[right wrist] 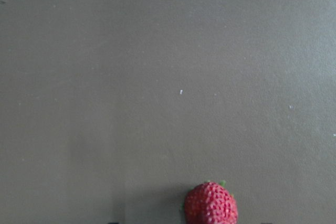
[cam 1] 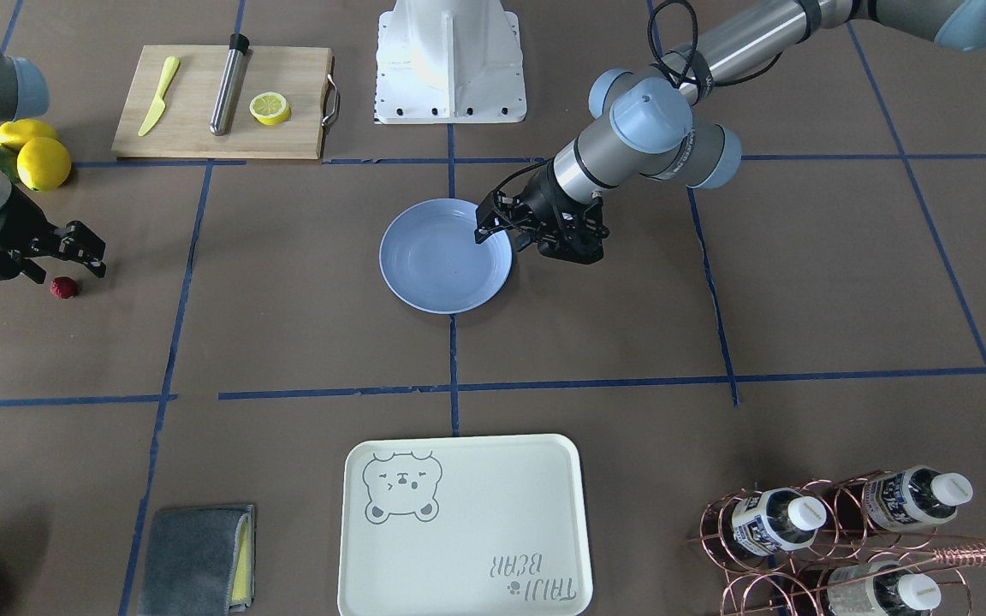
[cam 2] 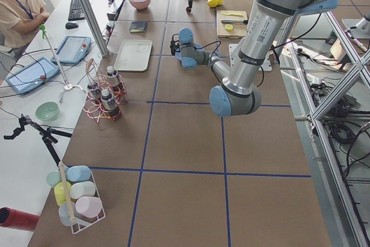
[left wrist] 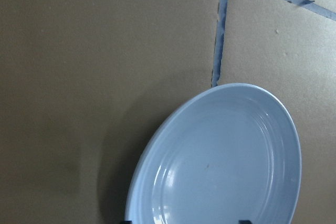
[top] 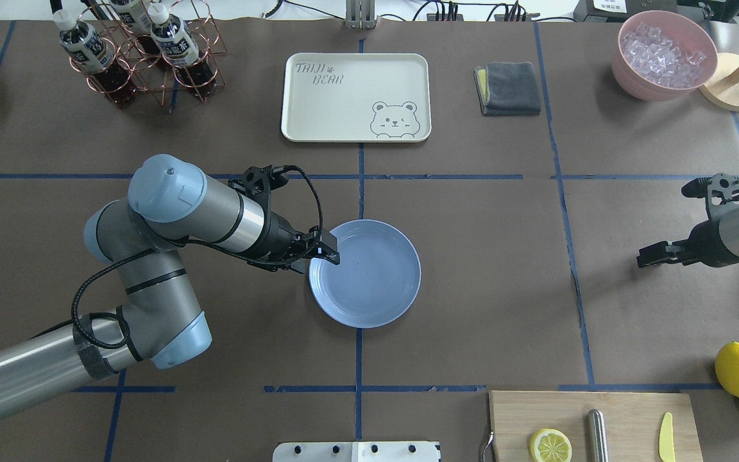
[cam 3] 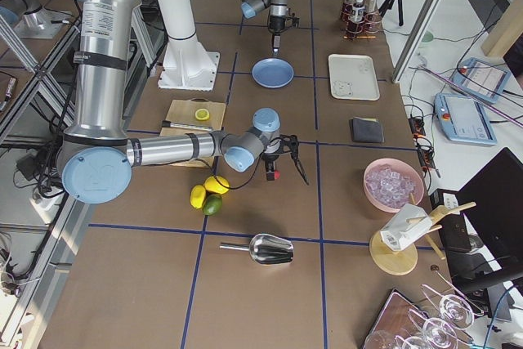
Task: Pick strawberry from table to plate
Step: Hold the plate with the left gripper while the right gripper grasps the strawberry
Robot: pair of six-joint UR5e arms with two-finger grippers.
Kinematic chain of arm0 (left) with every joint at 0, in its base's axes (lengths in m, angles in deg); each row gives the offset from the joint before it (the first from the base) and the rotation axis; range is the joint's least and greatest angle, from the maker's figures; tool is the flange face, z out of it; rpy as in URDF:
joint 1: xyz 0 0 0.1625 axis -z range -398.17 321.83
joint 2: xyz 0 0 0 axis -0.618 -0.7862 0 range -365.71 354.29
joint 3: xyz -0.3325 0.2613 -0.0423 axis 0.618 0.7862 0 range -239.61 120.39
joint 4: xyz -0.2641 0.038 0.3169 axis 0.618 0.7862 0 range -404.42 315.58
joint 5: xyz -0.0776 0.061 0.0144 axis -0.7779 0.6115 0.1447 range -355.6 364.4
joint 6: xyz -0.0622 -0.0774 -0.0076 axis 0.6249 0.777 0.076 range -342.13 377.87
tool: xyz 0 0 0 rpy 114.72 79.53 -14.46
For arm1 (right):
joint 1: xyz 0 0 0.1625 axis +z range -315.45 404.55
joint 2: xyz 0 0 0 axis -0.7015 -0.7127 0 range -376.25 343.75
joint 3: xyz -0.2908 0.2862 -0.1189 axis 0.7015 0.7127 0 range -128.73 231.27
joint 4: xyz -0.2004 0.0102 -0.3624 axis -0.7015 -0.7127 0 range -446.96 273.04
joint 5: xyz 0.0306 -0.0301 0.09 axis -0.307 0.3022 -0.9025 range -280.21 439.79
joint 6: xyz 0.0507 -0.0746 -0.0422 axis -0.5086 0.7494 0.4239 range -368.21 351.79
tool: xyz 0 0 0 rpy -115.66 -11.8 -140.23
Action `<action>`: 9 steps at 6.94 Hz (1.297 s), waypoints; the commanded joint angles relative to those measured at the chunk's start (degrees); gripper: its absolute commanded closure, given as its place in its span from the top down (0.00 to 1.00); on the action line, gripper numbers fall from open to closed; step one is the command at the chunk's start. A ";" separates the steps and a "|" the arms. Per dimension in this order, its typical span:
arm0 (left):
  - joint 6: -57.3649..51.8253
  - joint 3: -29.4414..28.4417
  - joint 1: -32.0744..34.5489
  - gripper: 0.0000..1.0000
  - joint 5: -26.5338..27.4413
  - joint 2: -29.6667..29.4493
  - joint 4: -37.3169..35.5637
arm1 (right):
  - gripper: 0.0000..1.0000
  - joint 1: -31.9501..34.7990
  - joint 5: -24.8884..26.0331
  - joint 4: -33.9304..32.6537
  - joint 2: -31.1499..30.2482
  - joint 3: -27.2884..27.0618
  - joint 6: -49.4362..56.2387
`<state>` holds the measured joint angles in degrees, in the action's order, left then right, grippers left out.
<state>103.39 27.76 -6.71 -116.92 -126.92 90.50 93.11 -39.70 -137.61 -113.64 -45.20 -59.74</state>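
Note:
The small red strawberry (cam 1: 63, 287) lies on the brown paper table (cam 1: 305, 342), far out on my right side; it also shows low in the right wrist view (right wrist: 211, 204) and in the exterior right view (cam 3: 276, 175). My right gripper (cam 1: 89, 255) hangs open and empty just above and beside the berry, apart from it. In the overhead view that gripper (top: 655, 254) hides the berry. The light-blue plate (cam 1: 446, 255) sits empty at the table's middle. My left gripper (top: 326, 251) is open and empty over the plate's (top: 369, 276) rim on my left side; the plate (left wrist: 220, 161) shows in the lower right of the left wrist view.
A wooden board (cam 1: 223, 103) holds a lemon slice (cam 1: 270, 108), a yellow knife and a steel rod. Whole lemons (cam 1: 41, 161) lie near my right arm. The bear-print tray (cam 1: 463, 524), a grey cloth (cam 1: 198, 558), a bottle rack (cam 1: 835, 535) and a bowl of ice (top: 664, 54) line the far side.

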 commanded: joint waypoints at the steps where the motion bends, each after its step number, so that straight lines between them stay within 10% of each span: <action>1: 0.00 0.08 0.00 0.77 0.03 0.00 -0.01 | 0.77 0.04 0.48 0.03 0.18 0.58 -0.06; 7: 0.00 0.17 0.00 0.77 0.03 0.27 -0.01 | 0.68 0.21 3.90 0.12 0.01 -0.03 -0.06; 8: 0.00 0.26 0.00 0.77 0.12 0.44 -0.01 | 0.56 0.21 4.09 0.12 -0.17 -0.03 -0.06; 9: 0.00 0.26 0.00 0.77 0.12 0.44 -0.01 | 0.18 0.30 4.09 0.12 -0.34 -0.12 0.20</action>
<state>103.39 27.97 -6.71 -116.83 -126.53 90.49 93.35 -35.79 -137.50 -113.78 -45.24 -59.74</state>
